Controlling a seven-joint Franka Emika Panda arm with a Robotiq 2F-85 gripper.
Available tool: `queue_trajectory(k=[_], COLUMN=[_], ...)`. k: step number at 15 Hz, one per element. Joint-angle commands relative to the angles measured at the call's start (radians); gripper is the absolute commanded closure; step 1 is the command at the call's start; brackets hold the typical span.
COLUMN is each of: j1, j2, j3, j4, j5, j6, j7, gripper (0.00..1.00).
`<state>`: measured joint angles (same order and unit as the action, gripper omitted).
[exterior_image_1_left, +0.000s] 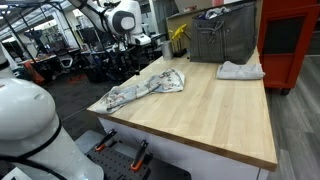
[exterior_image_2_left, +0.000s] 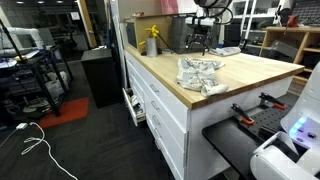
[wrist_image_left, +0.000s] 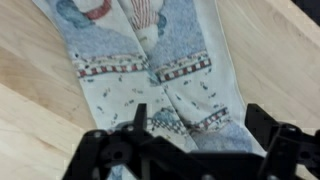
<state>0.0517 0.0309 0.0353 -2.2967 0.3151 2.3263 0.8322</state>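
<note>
A crumpled patterned cloth (exterior_image_1_left: 150, 88) lies on the wooden table top (exterior_image_1_left: 210, 110); it also shows in the other exterior view (exterior_image_2_left: 200, 72). In the wrist view the cloth (wrist_image_left: 160, 70) is pale blue-grey with checked bands and printed figures, and it fills the middle of the frame. My gripper (wrist_image_left: 200, 125) hangs above it with its two dark fingers wide apart and nothing between them. The cloth's lower edge is hidden behind the gripper body. In both exterior views the arm (exterior_image_1_left: 124, 18) (exterior_image_2_left: 206, 22) stands over the far part of the table.
A grey bag (exterior_image_1_left: 222, 38) and a grey metal cup with a yellow object in it stand at the back of the table. A folded white cloth (exterior_image_1_left: 240, 70) lies near them. A red tool cabinet (exterior_image_1_left: 290, 40) stands behind. White drawers (exterior_image_2_left: 160, 105) sit under the table.
</note>
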Motion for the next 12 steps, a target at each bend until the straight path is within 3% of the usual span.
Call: queue_trajectory(k=[1,6,7,9,12], j1=[0.004,0.035,0.043,0.053,0.063], j2=[-0.108,-0.094,-0.084,-0.071,-0.038], j3=[0.014,0.052,0.06,0.075,0.084], j4=[-0.08,-0.085,-0.083,-0.088,-0.083], j5=[0.06,0.073,0.068,0.063,0.073], j6=[-0.086,-0.114,-0.114,-0.111,-0.113], j7=[-0.076,-0.069,-0.068,-0.059,-0.062], gripper=[0.0,0.0,0.25,0.32,0.58])
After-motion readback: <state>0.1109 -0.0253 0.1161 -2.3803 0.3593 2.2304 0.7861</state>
